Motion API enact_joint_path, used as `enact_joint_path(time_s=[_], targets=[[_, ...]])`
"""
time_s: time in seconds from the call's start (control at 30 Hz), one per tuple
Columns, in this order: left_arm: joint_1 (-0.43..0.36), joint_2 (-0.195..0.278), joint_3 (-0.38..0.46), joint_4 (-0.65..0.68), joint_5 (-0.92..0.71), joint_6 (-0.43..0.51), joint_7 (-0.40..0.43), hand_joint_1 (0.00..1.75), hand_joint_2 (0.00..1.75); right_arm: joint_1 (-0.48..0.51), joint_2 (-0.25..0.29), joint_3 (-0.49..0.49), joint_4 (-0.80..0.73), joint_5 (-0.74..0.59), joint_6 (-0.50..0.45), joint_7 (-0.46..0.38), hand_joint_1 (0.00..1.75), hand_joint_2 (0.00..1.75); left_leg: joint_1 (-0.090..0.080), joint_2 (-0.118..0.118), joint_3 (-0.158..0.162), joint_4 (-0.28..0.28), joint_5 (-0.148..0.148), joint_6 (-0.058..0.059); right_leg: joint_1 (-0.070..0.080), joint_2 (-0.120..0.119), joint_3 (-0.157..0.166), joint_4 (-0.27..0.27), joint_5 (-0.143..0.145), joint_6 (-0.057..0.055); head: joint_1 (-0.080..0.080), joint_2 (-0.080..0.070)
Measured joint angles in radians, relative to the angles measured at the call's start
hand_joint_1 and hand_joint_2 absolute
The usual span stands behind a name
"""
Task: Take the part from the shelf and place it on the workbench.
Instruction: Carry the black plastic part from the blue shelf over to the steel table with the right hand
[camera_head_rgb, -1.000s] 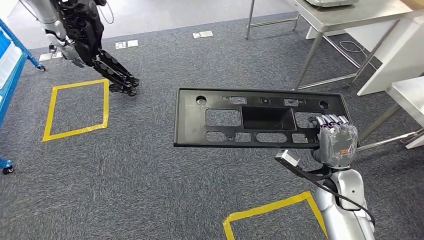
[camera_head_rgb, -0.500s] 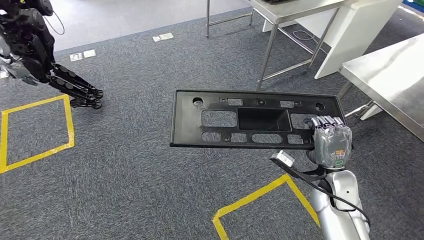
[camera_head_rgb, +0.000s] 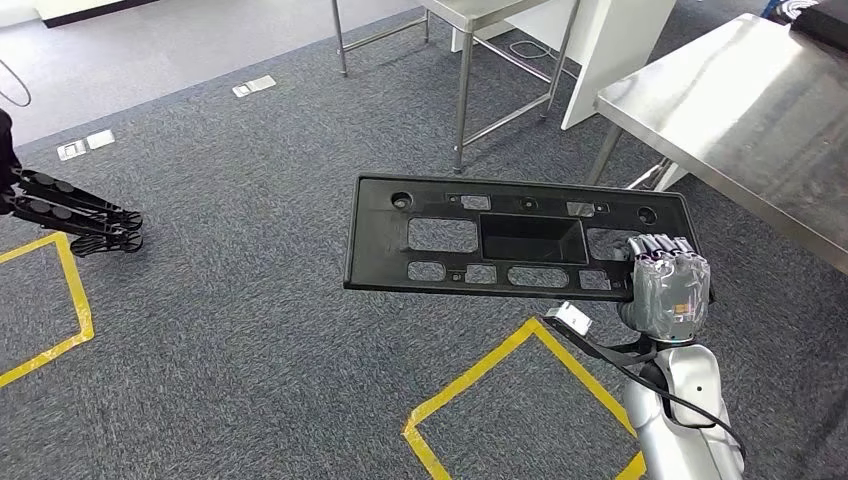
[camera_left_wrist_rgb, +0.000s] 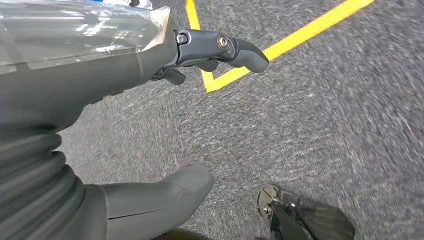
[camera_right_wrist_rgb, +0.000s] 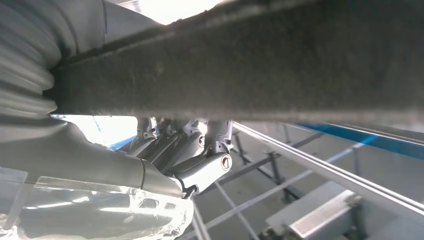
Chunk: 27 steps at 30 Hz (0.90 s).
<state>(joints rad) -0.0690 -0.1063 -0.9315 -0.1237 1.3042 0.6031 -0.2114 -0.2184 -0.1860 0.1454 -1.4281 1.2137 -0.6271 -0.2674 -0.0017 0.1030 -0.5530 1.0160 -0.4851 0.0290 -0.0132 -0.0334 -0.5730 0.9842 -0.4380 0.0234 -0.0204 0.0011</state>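
The part (camera_head_rgb: 380, 245) is a long flat black plastic panel with several cut-outs, held level over the grey carpet in the head view. My right hand (camera_head_rgb: 668, 290) grips its right end, fingers curled over the near edge. In the right wrist view the panel's dark edge (camera_right_wrist_rgb: 250, 65) crosses the picture with my fingers (camera_right_wrist_rgb: 200, 155) wrapped against it. The steel workbench (camera_head_rgb: 740, 110) stands ahead to the right, its top bare but for a dark object at the far right corner. My left hand (camera_left_wrist_rgb: 100, 75) hangs over the carpet, its fingers (camera_left_wrist_rgb: 225, 47) and thumb (camera_left_wrist_rgb: 165, 192) apart and holding nothing.
A second metal table (camera_head_rgb: 480, 15) and a white cabinet (camera_head_rgb: 610, 40) stand at the back. Yellow tape squares (camera_head_rgb: 480, 380) mark the carpet near me and at the left (camera_head_rgb: 70, 300). Black legs of another machine (camera_head_rgb: 80, 215) reach in at far left.
The whole picture has shifted left as the camera turned right, bringing the workbench into view. The panel stays level in my right hand's grip.
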Motion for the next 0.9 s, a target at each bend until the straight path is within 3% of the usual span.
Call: enact_joint_path(time_s=[0.03,0.1,0.17,0.2,0.27,0.3,0.33,0.4,0.47,0.53,0.6,0.67,0.7,0.73,0.8,0.83,0.9], targets=[[0.0,0.001,0.0,0.0,0.001,-0.001,0.0,0.0,1.75,0.002,0.0,0.0,-0.004,-0.002,0.0,-0.001,1.75,1.75,0.003,-0.026,-0.011,0.029,-0.021,-0.006,-0.004,0.011,0.001,-0.002,0.003,-0.005,-0.003,0.0],[0.0,0.003,0.001,0.0,0.002,-0.002,0.0,0.0,1.75,0.006,-0.001,-0.001,-0.009,-0.006,0.0,-0.002,1.75,1.75,0.008,-0.083,-0.065,0.145,-0.084,-0.014,-0.006,0.034,0.0,-0.002,0.006,-0.012,-0.009,0.0],[0.002,0.004,0.002,0.0,0.005,-0.003,0.001,0.0,1.75,0.01,0.0,-0.001,-0.009,-0.009,0.0,-0.004,1.75,1.75,0.009,-0.1,-0.12,0.252,-0.12,-0.016,-0.004,0.06,-0.002,-0.001,0.007,-0.015,-0.012,0.0],[0.002,0.005,0.002,0.0,0.006,-0.003,0.001,0.0,1.75,0.012,0.0,0.0,-0.009,-0.01,0.0,-0.005,1.75,1.75,0.009,-0.102,-0.128,0.261,-0.109,-0.016,-0.003,0.074,-0.003,0.0,0.008,-0.016,-0.012,0.0],[0.003,0.007,0.002,0.0,0.007,-0.004,0.0,0.0,1.75,0.015,-0.002,0.0,-0.009,-0.014,0.0,-0.009,1.75,1.75,0.012,-0.118,-0.087,0.165,-0.04,-0.012,-0.003,0.102,-0.003,0.004,0.008,-0.015,-0.013,0.0],[0.003,0.009,0.003,0.0,0.008,-0.004,0.0,0.0,1.75,0.015,-0.002,0.0,-0.009,-0.017,0.0,-0.012,1.75,1.75,0.016,-0.144,-0.056,0.099,-0.011,-0.011,-0.002,0.115,-0.004,0.006,0.008,-0.014,-0.013,0.0],[0.003,0.01,0.003,0.0,0.009,-0.004,0.0,0.0,1.75,0.015,-0.004,0.0,-0.009,-0.021,0.0,-0.015,1.75,1.75,0.019,-0.165,-0.032,0.045,0.009,-0.009,-0.001,0.127,-0.007,0.009,0.009,-0.011,-0.012,0.0],[0.002,0.011,0.003,0.0,0.009,-0.004,0.0,0.0,1.75,0.014,-0.006,0.0,-0.011,-0.028,0.0,-0.019,1.75,1.75,0.018,-0.186,-0.015,0.004,0.014,-0.004,-0.001,0.147,-0.016,0.01,0.013,0.0,-0.012,0.0],[0.002,0.011,0.004,0.0,0.01,-0.004,0.0,0.0,1.75,0.015,-0.01,0.0,-0.012,-0.031,0.0,-0.022,1.75,1.75,0.014,-0.159,-0.015,-0.001,0.021,0.007,-0.006,0.164,-0.027,0.009,0.018,0.013,-0.012,0.0],[0.001,0.011,0.004,0.0,0.011,-0.004,0.0,0.0,1.75,0.018,-0.017,-0.001,-0.013,-0.032,0.0,-0.023,1.75,1.75,0.016,-0.133,-0.013,-0.011,0.029,0.022,-0.004,0.13,-0.052,0.044,0.0,0.018,-0.007,0.0],[0.002,0.011,0.004,0.0,0.011,-0.004,0.0,0.0,1.75,0.017,-0.02,-0.001,-0.014,-0.034,0.0,-0.023,1.75,1.75,0.015,-0.107,-0.014,-0.016,0.033,0.03,-0.001,0.069,-0.108,0.159,-0.055,0.014,0.001,0.0],[0.003,0.01,0.004,0.0,0.011,-0.003,0.0,0.0,1.75,0.017,-0.021,0.001,-0.014,-0.038,0.0,-0.024,1.75,1.75,0.012,-0.078,-0.018,-0.016,0.033,0.031,-0.003,0.047,-0.166,0.286,-0.103,0.015,0.005,0.0],[0.003,0.011,0.004,0.0,0.012,-0.002,0.0,0.0,1.75,0.018,-0.021,0.001,-0.014,-0.041,0.0,-0.025,1.75,1.75,0.012,-0.064,-0.019,-0.015,0.033,0.031,-0.005,0.043,-0.172,0.306,-0.107,0.021,0.005,0.0],[0.003,0.01,0.004,0.0,0.012,-0.001,0.0,0.0,1.75,0.019,-0.021,0.001,-0.014,-0.042,0.0,-0.026,1.75,1.75,0.012,-0.05,-0.019,-0.015,0.033,0.03,-0.007,0.038,-0.156,0.282,-0.096,0.029,0.006,0.0],[0.002,0.008,0.004,0.0,0.012,0.0,0.001,0.0,1.75,0.017,-0.023,0.001,-0.014,-0.044,0.0,-0.029,1.75,1.75,0.01,-0.025,-0.016,-0.015,0.03,0.026,-0.008,0.004,-0.072,0.137,-0.05,0.042,0.007,0.0],[0.002,0.006,0.004,0.0,0.012,0.0,0.001,0.0,1.75,0.015,-0.023,0.001,-0.014,-0.044,0.0,-0.03,1.75,1.75,0.007,-0.015,-0.015,-0.014,0.027,0.022,-0.006,-0.02,-0.031,0.068,-0.03,0.042,0.007,0.0],[0.002,0.005,0.004,0.0,0.012,0.0,0.002,0.0,1.75,0.012,-0.023,0.001,-0.014,-0.045,0.0,-0.031,1.75,1.75,0.001,0.004,-0.01,-0.013,0.024,0.011,0.0,-0.042,0.005,0.005,-0.013,0.029,0.005,0.0]])
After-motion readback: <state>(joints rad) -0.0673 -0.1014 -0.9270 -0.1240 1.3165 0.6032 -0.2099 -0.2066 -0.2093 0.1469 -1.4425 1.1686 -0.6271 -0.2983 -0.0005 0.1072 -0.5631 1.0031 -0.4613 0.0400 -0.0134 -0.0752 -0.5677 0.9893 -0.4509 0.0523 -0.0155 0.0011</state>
